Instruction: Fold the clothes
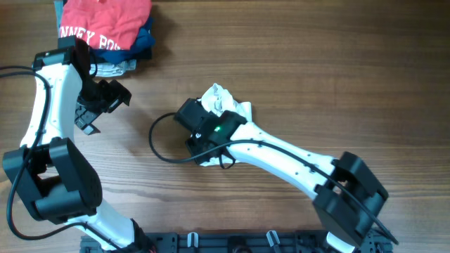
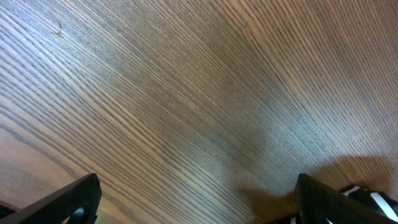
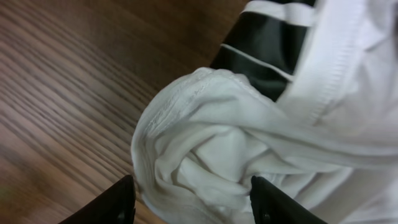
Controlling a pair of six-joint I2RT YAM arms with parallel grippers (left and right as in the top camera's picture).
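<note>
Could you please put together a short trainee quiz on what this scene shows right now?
1. True or false: the left gripper is holding the white T-shirt.
2. Which garment tops the pile by the left arm? A) a red one with white lettering B) a green towel C) a yellow sock
3. What sits between the jaws of the right gripper?

Key:
1. False; its jaws stand open above the bare wooden table.
2. A, the red garment.
3. Bunched fabric of the white T-shirt.
</note>
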